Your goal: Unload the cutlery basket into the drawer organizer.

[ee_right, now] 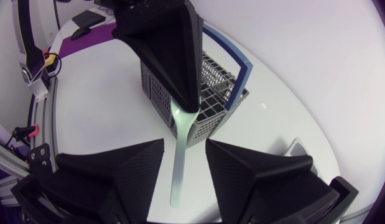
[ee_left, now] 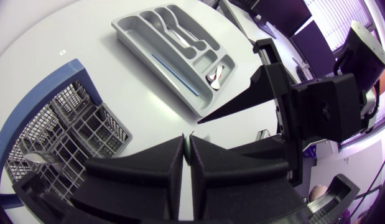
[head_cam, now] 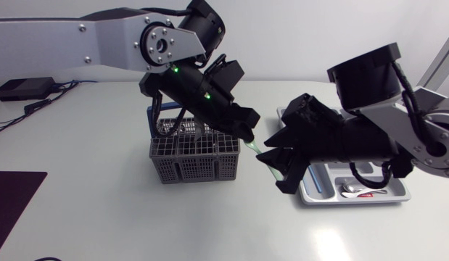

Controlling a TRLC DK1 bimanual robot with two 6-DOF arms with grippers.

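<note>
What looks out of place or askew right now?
Nothing is spilled or damaged. The basket stands upright and the organizer lies flat. The only thing off the table is the green utensil: the left gripper holds it in mid-air, its free end between the right gripper's open fingers.

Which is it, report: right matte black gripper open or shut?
Open: the right gripper has its wedge fingers standing apart, with gaps both sides of the pale green plastic utensil between them.
</note>
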